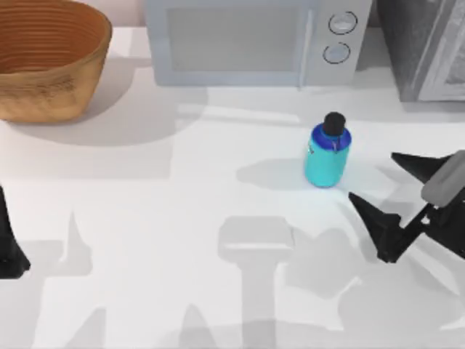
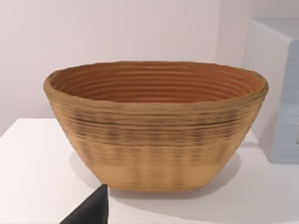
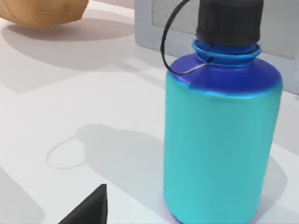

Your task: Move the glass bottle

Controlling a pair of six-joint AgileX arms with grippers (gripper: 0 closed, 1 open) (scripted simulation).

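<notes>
Spread wide, the right gripper (image 1: pixel 385 190) waits at the bottle's four o'clock, lined up for a grasp. Upright, the bottle (image 1: pixel 326 153) stands before the microwave (image 1: pixel 254 40). Left arm parked at nine o'clock.

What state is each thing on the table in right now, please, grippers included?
glass bottle: upright, capped, free on the table.
basket: upright, nothing visible inside.
microwave: door closed.
right gripper: open, beside the bottle, not touching.
left arm: parked at the table's left edge.
</notes>
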